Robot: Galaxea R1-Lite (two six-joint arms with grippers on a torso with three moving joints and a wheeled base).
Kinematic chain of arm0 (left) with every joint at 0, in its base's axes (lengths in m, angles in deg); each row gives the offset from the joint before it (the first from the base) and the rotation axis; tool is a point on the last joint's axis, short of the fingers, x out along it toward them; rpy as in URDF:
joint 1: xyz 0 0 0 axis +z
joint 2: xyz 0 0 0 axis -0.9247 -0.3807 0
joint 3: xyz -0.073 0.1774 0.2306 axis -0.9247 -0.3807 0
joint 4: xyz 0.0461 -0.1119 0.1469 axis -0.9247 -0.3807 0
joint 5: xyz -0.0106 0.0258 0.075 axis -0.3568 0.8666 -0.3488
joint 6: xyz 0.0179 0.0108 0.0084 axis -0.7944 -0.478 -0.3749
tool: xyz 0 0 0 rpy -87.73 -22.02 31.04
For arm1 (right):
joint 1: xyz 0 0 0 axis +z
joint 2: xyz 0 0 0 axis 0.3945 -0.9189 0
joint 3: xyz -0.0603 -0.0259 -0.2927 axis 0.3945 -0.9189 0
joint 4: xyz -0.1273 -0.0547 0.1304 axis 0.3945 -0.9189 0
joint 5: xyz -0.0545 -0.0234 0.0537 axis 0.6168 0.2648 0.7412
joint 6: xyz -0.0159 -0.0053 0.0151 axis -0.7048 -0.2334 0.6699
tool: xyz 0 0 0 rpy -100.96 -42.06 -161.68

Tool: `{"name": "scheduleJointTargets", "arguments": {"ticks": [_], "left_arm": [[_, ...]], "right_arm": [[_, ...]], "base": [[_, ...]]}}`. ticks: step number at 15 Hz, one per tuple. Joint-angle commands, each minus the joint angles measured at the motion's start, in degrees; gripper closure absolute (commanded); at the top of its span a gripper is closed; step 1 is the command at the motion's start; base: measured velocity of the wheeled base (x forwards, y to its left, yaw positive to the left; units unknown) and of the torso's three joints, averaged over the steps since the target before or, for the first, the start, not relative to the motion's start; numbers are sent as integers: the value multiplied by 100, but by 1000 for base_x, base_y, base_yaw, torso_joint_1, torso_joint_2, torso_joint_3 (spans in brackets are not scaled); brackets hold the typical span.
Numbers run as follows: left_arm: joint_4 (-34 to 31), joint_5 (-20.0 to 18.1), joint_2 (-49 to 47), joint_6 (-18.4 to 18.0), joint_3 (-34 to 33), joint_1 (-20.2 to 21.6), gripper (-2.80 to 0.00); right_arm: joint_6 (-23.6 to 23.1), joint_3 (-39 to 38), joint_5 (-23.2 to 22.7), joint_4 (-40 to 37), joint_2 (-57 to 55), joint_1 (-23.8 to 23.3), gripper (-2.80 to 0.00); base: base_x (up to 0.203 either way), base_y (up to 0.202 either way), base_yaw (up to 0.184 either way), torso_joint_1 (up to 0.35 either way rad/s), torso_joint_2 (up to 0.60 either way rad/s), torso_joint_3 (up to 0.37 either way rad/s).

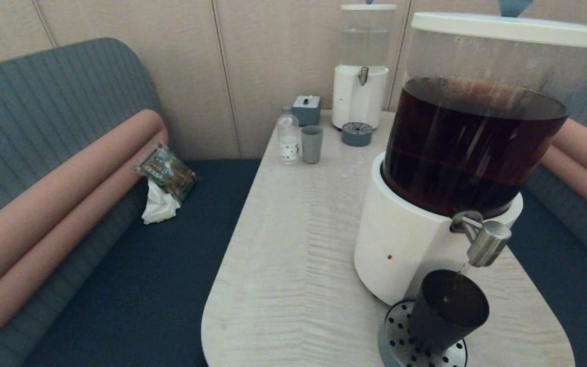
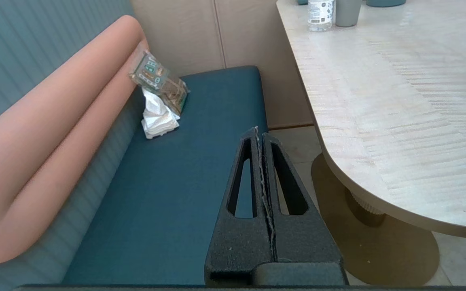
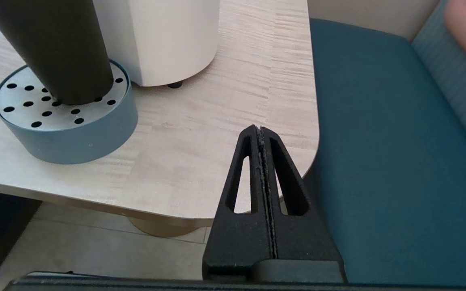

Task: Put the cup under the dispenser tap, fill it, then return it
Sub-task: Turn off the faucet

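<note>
The matte black cup (image 1: 446, 311) stands upright on the round perforated drip tray (image 1: 398, 341), directly below the brushed-steel dispenser tap (image 1: 484, 242) of the large white-based dispenser (image 1: 405, 244) holding dark brown drink. A thin stream runs from the tap into the cup. In the right wrist view the cup (image 3: 55, 48) rests on the drip tray (image 3: 67, 129). My right gripper (image 3: 259, 128) is shut and empty, low by the table's near right corner, apart from the cup. My left gripper (image 2: 259, 129) is shut and empty, parked over the blue bench beside the table.
At the table's far end stand a small dispenser (image 1: 361, 86), its drip tray (image 1: 357, 134), a grey-blue cup (image 1: 312, 145), a clear bottle (image 1: 288, 136) and a grey box (image 1: 307, 109). A snack packet and tissue (image 1: 163, 181) lie on the left bench.
</note>
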Motion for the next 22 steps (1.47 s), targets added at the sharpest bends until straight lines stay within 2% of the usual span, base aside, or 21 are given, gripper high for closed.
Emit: {"name": "scheduleJointTargets", "arguments": {"ticks": [1,3,5,6,10,13,15,18,22], "left_arm": [[6,-7,-9,-4,-229,2,0],[15,-7,-5,-22,-229,2,0],[15,-7,-9,-38,-229,2,0],[15,-8,0,-39,-229,2,0],[-9,-24,0,-67,-92,2,0],[-527,-137,-221,-45,1355,2,0],[-998,-303,-1053,19,2459,-1,0],[-1248,-834,-2724,298,3556,-1,0],[-1335,-2164,-4940,529,4648,-25,0]], "right_arm": [[128,0,17,8,-11,1,0],[189,-9,58,8,-2,1,0],[-270,-1,-110,-19,4,6,0],[-302,0,-142,-20,1,1,0],[-148,-35,-107,81,10,1,0],[-100,-59,-107,152,16,1,0],[-95,-62,-107,155,13,1,0],[-91,-62,-107,155,10,1,0],[-91,-62,-107,155,10,1,0]], "base": [[0,0,0,0,0,0],[0,0,0,0,0,0],[0,0,0,0,0,0],[0,0,0,0,0,0],[0,0,0,0,0,0],[0,0,0,0,0,0],[0,0,0,0,0,0],[0,0,0,0,0,0],[0,0,0,0,0,0]]}}
